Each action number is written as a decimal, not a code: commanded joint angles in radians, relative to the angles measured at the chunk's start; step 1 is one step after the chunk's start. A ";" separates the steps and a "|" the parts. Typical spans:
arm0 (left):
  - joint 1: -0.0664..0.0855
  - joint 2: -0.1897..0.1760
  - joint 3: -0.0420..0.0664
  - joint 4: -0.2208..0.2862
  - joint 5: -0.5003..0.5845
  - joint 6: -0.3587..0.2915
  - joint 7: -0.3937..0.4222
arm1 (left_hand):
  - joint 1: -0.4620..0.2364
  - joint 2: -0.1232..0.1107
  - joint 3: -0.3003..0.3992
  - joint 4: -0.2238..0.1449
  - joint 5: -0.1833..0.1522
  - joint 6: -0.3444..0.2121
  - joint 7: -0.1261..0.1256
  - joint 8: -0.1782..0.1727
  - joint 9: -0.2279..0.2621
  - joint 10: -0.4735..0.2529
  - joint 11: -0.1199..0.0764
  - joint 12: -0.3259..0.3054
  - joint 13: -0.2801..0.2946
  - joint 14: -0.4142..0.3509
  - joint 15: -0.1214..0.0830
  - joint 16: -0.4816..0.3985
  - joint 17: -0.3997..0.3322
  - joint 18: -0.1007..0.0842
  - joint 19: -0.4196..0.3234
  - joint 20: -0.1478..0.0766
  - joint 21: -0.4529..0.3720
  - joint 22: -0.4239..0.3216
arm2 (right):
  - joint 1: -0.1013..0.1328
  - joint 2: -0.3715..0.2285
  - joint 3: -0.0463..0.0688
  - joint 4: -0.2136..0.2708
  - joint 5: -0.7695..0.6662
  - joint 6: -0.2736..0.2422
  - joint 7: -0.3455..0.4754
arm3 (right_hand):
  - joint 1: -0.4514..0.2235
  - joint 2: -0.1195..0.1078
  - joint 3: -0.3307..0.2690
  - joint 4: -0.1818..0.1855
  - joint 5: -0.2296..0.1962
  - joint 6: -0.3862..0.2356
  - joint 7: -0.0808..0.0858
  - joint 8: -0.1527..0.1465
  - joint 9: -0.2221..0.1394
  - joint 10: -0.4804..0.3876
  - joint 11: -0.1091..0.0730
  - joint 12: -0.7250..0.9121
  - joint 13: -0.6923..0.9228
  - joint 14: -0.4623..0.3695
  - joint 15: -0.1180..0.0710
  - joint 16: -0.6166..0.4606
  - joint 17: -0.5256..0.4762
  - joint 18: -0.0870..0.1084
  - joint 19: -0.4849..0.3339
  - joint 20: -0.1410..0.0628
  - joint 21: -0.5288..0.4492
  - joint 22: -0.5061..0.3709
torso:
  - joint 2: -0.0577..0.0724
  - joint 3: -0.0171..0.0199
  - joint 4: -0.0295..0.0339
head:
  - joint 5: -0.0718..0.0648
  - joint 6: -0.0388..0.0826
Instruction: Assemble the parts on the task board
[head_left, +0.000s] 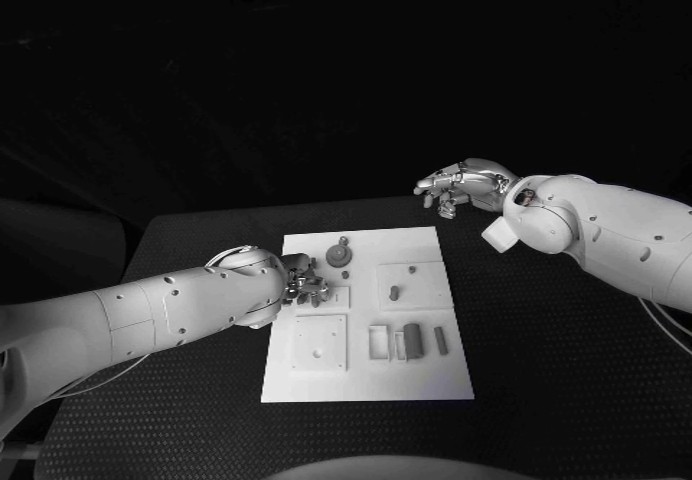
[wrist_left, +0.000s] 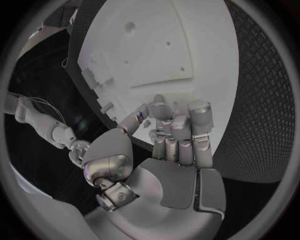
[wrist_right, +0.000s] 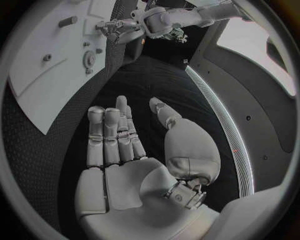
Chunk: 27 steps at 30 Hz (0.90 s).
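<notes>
No readable writing. Left hand (head_left: 300, 285) fingers curled over task board (head_left: 368, 385), grip can't tell. Right hand (head_left: 464, 186) empty, fingers apart, off board above table (head_left: 562, 400).

My two arms are thick, smooth white shells, rounded at the joints and dotted with small dark screw holes. My left arm (head_left: 159, 310) has thin pale cables trailing beside it near the elbow, and a thin cable loops beside my right arm (head_left: 620, 235) too. My left hand (wrist_left: 169, 145) and right hand (wrist_right: 134, 150) are silver metal, with segmented fingers, flat grey palm plates and a bulbous polished thumb base ending in a small knurled fitting.
</notes>
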 joint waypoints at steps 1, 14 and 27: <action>-0.008 0.003 -0.006 -0.011 0.001 0.046 -0.033 | 0.027 0.032 0.075 0.066 0.007 0.021 -0.007 0.006 0.001 -0.005 -0.002 0.007 0.001 -0.003 -0.020 0.006 -0.001 0.037 -0.006 0.000 -0.001 0.016 | 0.000 0.001 0.001 0.001 -0.006 0.018 0.005 | -0.011 0.002 0.005 0.003 0.004 0.000 0.007 0.001 0.001 -0.003 -0.004 0.006 -0.002 -0.004 -0.006 0.003 -0.002 0.047 -0.001 -0.006 -0.002 0.010 | 0.000 -0.0005 0.0013 | 0.000 -0.001; -0.008 0.003 0.001 -0.014 0.001 0.050 -0.029 | 0.027 0.032 0.074 0.066 0.007 0.021 -0.007 0.007 0.002 -0.005 -0.002 0.007 0.001 -0.003 -0.020 0.007 -0.002 0.037 -0.006 0.000 -0.001 0.016 | -0.002 0.000 0.001 0.001 -0.006 0.019 0.004 | -0.013 0.003 0.005 0.004 0.004 0.000 0.007 0.001 0.001 -0.003 -0.004 0.007 -0.002 -0.004 -0.006 0.003 -0.002 0.047 -0.001 -0.006 -0.003 0.010 | 0.000 -0.0004 0.0007 | -0.001 0.000; -0.005 0.004 0.036 -0.027 0.032 0.065 -0.029 | 0.030 0.029 0.069 0.064 0.006 0.022 -0.008 0.009 0.005 -0.003 -0.003 0.011 0.002 -0.002 -0.022 0.011 -0.002 0.038 -0.005 0.000 0.000 0.016 | -0.002 0.000 0.001 -0.004 -0.006 0.023 0.004 | -0.013 0.004 0.006 0.005 0.004 0.000 0.007 0.001 0.001 -0.003 -0.004 0.007 -0.002 -0.004 -0.006 0.003 -0.002 0.047 -0.001 -0.006 -0.003 0.010 | -0.001 -0.0002 0.0001 | 0.000 0.001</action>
